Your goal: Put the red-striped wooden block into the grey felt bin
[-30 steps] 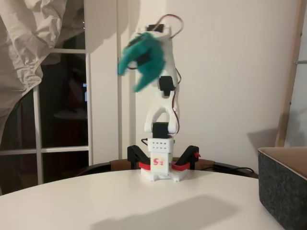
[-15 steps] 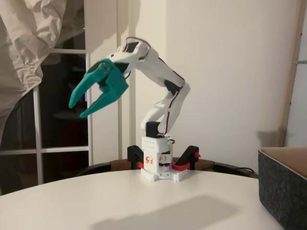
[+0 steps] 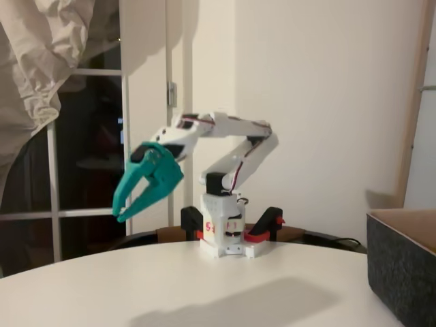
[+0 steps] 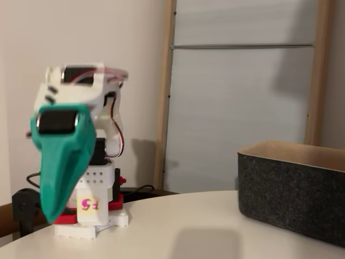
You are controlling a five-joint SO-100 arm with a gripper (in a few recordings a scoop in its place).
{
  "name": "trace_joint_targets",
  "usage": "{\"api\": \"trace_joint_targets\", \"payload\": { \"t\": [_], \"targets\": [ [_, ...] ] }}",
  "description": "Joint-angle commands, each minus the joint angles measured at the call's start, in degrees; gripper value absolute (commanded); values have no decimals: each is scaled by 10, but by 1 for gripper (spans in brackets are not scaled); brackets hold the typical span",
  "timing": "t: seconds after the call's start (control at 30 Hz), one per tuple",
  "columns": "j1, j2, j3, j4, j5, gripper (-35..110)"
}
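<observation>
Above table (image 3: 286, 293), teal pincer (image 3: 122, 211) hangs nearly closed, empty, angled downward, likely readying pickup; grey felt bin (image 4: 291, 189) sits well apart, awaiting block.

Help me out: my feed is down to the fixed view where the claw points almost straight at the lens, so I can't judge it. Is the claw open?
Observer: No. In a fixed view from the side, the claw is nearly closed, with its two teal fingers almost together.
Operator: Is anything between them?
Observer: No, the gap between the fingers is bare.
Operator: Which way does it point relative to the grey felt bin?
Observer: Away from it. The claw reaches toward picture left and tilts down, while the grey felt bin sits at the right edge. The arm's base stands between them.
</observation>
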Motion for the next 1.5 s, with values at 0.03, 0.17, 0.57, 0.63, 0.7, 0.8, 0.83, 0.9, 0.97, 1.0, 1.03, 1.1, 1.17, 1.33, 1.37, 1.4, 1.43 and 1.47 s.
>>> {"api": "trace_joint_targets", "payload": {
  "t": [0.03, 0.17, 0.57, 0.63, 0.7, 0.8, 0.83, 0.9, 0.97, 1.0, 1.03, 1.1, 1.17, 1.33, 1.37, 1.4, 1.43, 1.47],
  "targets": [
    [7, 94, 82, -11, -5, 0],
    [6, 153, 142, -11, -5, 0],
    [-2, 256, 252, -13, -11, 0],
    [-5, 265, 262, -13, -12, 0],
    [-8, 272, 272, -13, -13, 0],
    [-9, 273, 272, -11, -8, 0],
    [-9, 273, 272, -11, -7, 0],
    [-9, 273, 272, -10, -8, 0],
    [-10, 273, 272, -9, -11, 0],
    [-11, 273, 272, -6, -11, 0],
    [-11, 273, 272, -3, -11, 0],
    [-16, 272, 272, 12, -14, 0],
    [-22, 272, 272, 26, -18, 0],
    [-37, 272, 272, 59, -10, 0],
    [-39, 272, 272, 63, -9, 0],
    [-40, 272, 272, 64, -5, 0],
    [-40, 272, 272, 64, -4, 0],
    [-40, 272, 272, 64, -4, 0]
  ]
}}
